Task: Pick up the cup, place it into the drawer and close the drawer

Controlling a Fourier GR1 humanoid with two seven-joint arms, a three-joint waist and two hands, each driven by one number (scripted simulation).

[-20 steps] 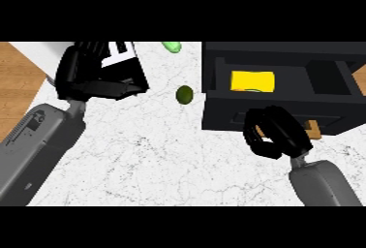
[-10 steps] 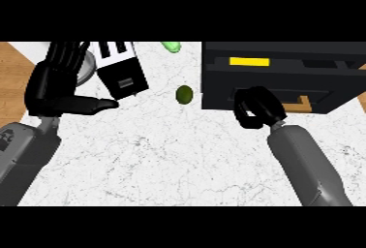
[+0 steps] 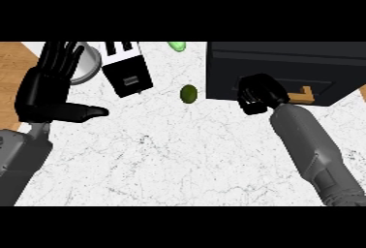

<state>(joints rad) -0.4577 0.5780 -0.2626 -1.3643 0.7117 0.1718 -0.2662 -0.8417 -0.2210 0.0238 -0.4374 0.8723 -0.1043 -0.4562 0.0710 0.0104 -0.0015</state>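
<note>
Left hand (image 3: 49, 92): open, fingers up, resting at your left edge.
Right hand (image 3: 259, 94): curled, holding nothing, at the drawer's front.
Drawer (image 3: 300, 68): closed, far right.
Cup: you cannot tell where it is.

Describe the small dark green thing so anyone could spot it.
Find the black cabinet at the right of the counter. Between it and the toaster lies a small oval. It is dark olive, unlike the brighter green piece farther back.
</note>
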